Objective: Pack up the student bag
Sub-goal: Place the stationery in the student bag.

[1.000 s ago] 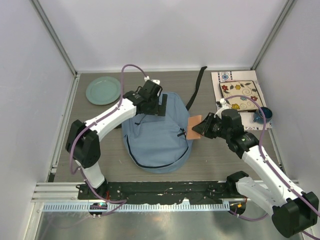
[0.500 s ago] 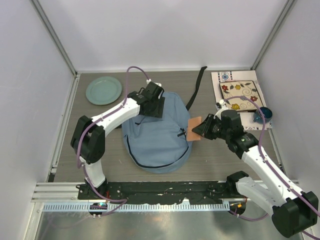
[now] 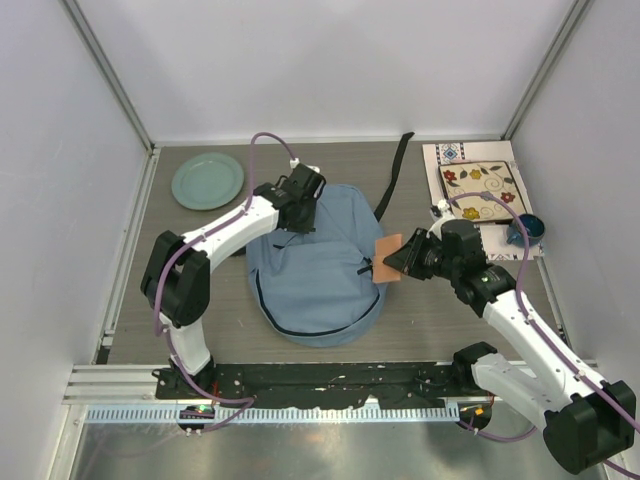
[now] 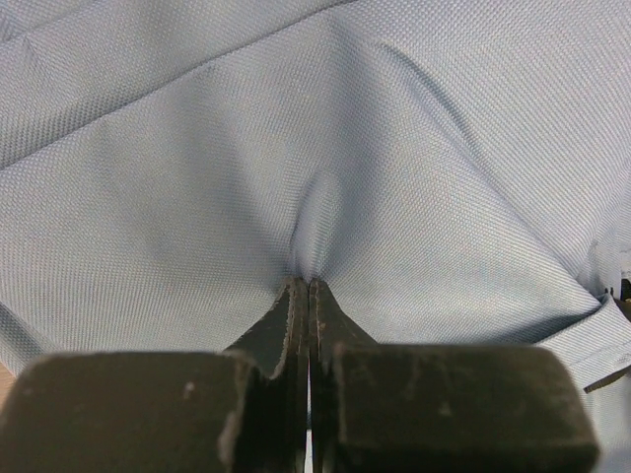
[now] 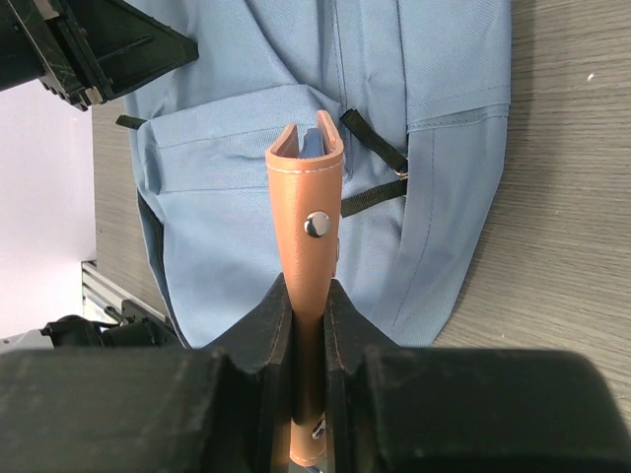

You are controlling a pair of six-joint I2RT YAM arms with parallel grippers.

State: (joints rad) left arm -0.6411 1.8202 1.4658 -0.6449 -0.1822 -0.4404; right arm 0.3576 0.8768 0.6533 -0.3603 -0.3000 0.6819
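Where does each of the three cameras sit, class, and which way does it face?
Top external: above and behind the robot, looking down on the table; left arm, right arm and student bag show.
Left wrist: faces bag fabric; left pincer shut on a fold.
Right wrist: faces the bag; right pincer grips a brown case.
Both wrist views share the bag.

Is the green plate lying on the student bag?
No, the green plate lies on the table, apart from the student bag.
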